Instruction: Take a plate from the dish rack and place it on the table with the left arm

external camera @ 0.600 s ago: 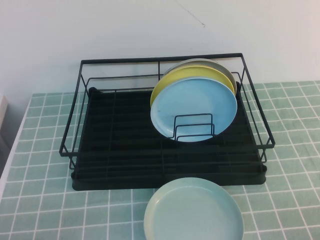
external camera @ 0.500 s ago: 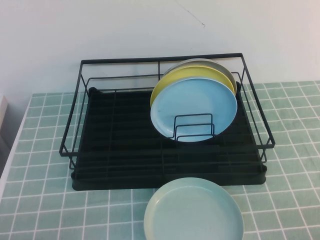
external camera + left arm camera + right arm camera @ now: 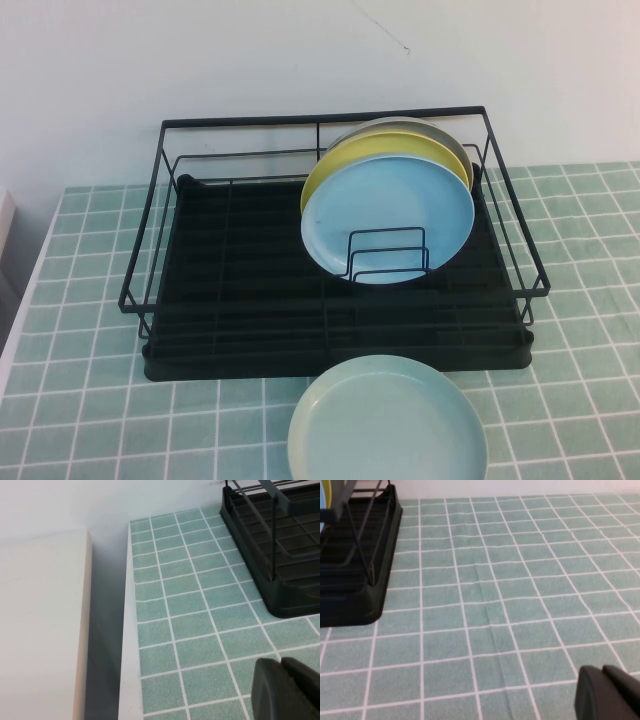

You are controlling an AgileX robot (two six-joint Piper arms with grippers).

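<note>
You have a bench (image 3: 90, 400) of small teal-green tiles with white grout. The black dish rack (image 3: 250, 330) sits directly on it, toward the back near the white wall. A pale mint-green plate (image 3: 388, 425) lies flat on the tiles just in front of the rack's front edge, toward its right half. Bare tiles flank the rack on both sides.
</note>
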